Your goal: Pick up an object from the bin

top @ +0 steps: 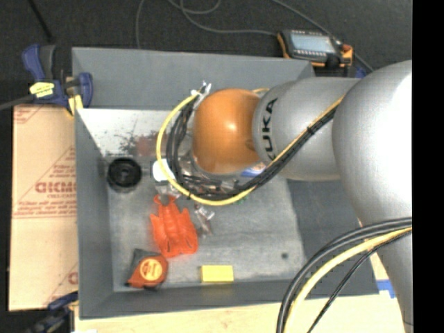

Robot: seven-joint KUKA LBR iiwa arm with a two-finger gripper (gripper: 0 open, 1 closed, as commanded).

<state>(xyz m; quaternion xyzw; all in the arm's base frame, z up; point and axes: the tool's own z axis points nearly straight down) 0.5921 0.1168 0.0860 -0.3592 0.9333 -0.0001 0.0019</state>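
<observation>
Reaching from the right, the gripper (pixel 184 202) hangs over an orange ridged piece (pixel 173 233) left of middle in the bin (pixel 263 231); its opening we cannot tell. Nearby we note black cap (pixel 123 173), tape measure (pixel 148 270), yellow block (pixel 217 274).

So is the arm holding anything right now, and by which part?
Cannot tell. The gripper is right at the upper end of the orange plastic thing, but any grip is hidden.

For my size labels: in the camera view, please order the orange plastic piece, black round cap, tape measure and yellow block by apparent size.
1. orange plastic piece
2. tape measure and black round cap, too alike to rank
3. yellow block, smallest
</observation>
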